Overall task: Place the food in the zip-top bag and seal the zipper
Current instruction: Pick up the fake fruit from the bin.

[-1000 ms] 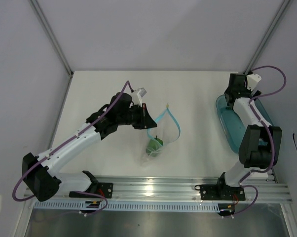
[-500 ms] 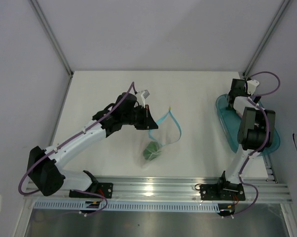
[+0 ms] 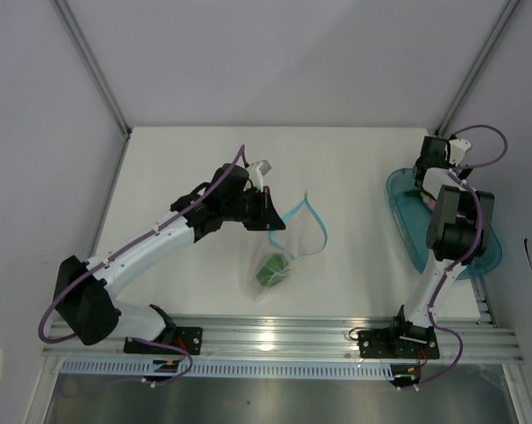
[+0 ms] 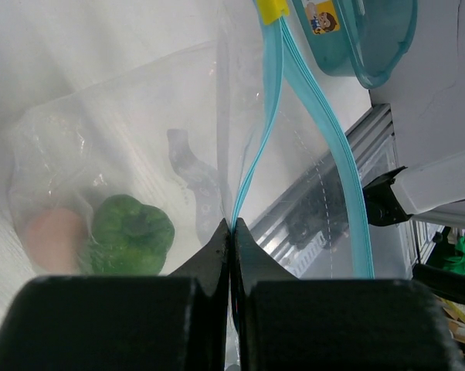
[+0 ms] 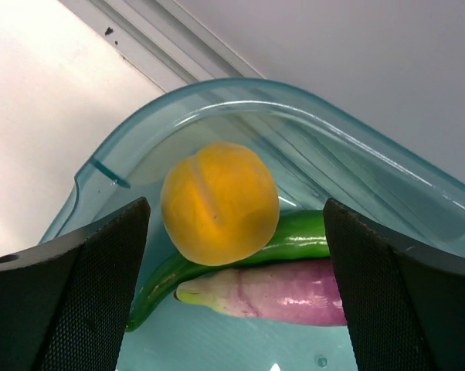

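Observation:
The clear zip-top bag (image 3: pixel 279 256) lies mid-table with its mouth open. Its light teal zipper (image 3: pixel 312 221) forms a loop. My left gripper (image 3: pixel 268 215) is shut on the zipper strip (image 4: pixel 252 147) at one edge of the mouth. Inside the bag are the green bell pepper (image 4: pixel 132 236) and the pale egg (image 4: pixel 53 239). My right gripper (image 3: pixel 421 181) is open above the far end of the teal tray (image 3: pixel 407 225). Between its fingers (image 5: pixel 62 294) lie the yellow fruit (image 5: pixel 219 202) and the purple eggplant (image 5: pixel 294 297), untouched.
A long green chili pepper (image 5: pixel 294 239) also lies in the tray (image 5: pixel 217 100), under the yellow fruit. The bag's yellow slider tab (image 4: pixel 273 9) sits at the far end of the zipper. The aluminium rail (image 3: pixel 275 331) runs along the near edge. Walls close the sides.
My right gripper has swung to the tray's far end and lowered over the food there. My left gripper has shifted slightly right with the bag's edge still pinched.

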Action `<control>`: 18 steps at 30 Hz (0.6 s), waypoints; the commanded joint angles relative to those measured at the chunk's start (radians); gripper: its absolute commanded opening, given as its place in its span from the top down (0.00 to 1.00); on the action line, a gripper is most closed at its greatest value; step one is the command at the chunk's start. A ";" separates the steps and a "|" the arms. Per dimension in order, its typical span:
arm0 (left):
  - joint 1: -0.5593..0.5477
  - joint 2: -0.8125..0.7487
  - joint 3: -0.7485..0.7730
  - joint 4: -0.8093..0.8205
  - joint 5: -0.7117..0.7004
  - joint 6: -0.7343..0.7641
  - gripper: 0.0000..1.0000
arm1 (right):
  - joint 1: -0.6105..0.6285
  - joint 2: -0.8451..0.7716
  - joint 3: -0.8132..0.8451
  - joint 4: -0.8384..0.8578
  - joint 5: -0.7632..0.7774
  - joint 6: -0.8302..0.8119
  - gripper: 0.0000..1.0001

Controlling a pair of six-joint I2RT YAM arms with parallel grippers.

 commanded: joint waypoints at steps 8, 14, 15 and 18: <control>-0.008 0.008 0.039 0.010 0.023 0.025 0.99 | -0.023 0.053 0.101 -0.038 -0.025 -0.006 0.11; -0.008 0.012 0.045 0.008 0.026 0.025 0.99 | -0.027 0.063 0.114 -0.067 -0.044 -0.003 0.20; -0.008 0.012 0.047 0.008 0.025 0.025 1.00 | -0.027 0.061 0.111 -0.065 -0.044 -0.003 0.21; -0.008 0.013 0.048 0.010 0.028 0.025 0.99 | -0.028 0.064 0.120 -0.068 -0.054 -0.008 0.31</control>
